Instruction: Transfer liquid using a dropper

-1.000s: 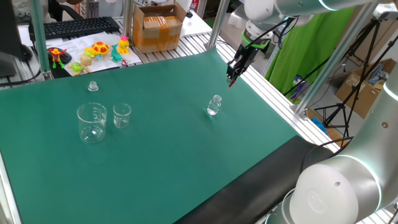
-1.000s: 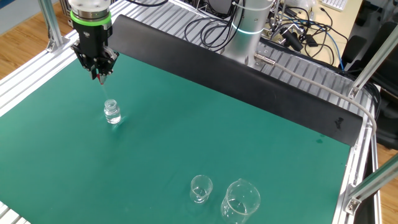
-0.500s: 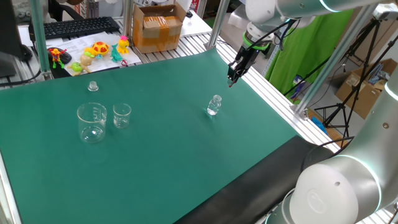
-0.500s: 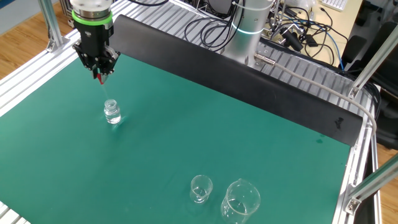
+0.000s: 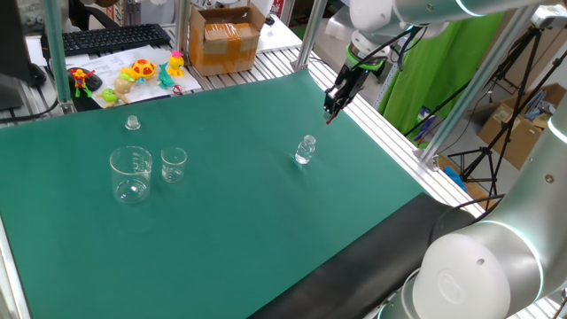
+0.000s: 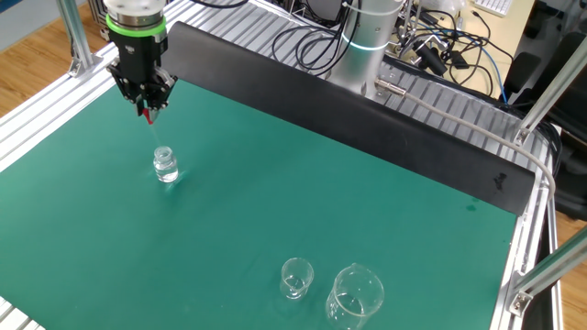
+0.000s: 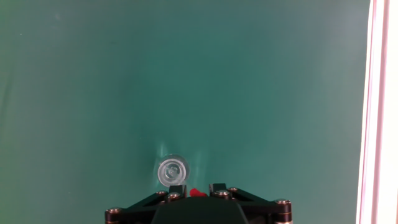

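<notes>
A dropper [image 6: 149,115] is held by its red bulb between the nearly closed fingers of the gripper [image 6: 148,104], which is pointed straight down above a small clear bottle [image 6: 165,166] on the green table [image 6: 367,211]. In the other fixed view the gripper [image 5: 334,105] is seen at the far right of the mat, with the bottle [image 5: 306,150] just below and nearer. In the hand view the bottle's open mouth [image 7: 172,170] is seen from above, just left of the red bulb [image 7: 196,193]; the glass tube itself is too faint to be traced, so whether its tip is inside the mouth cannot be told.

The drawing or carrying stage is judged to be in hand. A lift clear of the bottle and a long carry leftward to the two beakers [image 5: 130,174] [image 5: 174,165] would be called for next, the bulb kept steadily squeezed. A small stopper [image 5: 132,122] is set beyond the beakers; toys [image 5: 142,70] and a cardboard box [image 5: 224,36] lie off the mat. Nothing is seen standing in the path.
</notes>
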`<state>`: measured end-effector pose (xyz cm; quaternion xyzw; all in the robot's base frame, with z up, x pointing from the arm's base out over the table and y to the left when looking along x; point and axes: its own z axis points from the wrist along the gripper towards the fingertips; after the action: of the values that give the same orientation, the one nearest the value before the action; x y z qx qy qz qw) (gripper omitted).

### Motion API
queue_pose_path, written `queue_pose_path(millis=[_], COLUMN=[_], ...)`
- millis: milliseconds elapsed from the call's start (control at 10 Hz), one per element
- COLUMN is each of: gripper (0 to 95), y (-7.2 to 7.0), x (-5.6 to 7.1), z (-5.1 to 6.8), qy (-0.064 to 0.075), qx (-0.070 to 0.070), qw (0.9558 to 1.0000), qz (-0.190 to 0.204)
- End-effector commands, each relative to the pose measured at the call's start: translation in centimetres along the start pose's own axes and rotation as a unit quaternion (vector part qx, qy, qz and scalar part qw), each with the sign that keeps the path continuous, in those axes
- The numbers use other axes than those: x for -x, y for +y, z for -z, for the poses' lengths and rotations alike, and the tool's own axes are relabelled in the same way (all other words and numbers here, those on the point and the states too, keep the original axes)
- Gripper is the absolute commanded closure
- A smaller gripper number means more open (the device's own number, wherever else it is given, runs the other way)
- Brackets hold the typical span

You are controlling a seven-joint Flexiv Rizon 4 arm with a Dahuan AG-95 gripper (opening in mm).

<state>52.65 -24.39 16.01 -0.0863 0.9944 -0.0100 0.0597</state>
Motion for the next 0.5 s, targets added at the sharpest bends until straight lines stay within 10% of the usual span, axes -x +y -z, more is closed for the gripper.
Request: queue_pose_path(millis=[100,300,400,500], gripper=[76.0,76.0,95.0,95.0], y=[0.02,0.03,0.03,0.03], x=[-0.01,0.01,0.01,0.01], z=[0.03,0.07,0.07,0.07], qy=[-0.001,0.000,0.000,0.000], qx=[-0.001,-0.001,-0.001,-0.002], qw=[1.0000,1.0000,1.0000,1.0000], qz=[0.000,0.001,0.002,0.003])
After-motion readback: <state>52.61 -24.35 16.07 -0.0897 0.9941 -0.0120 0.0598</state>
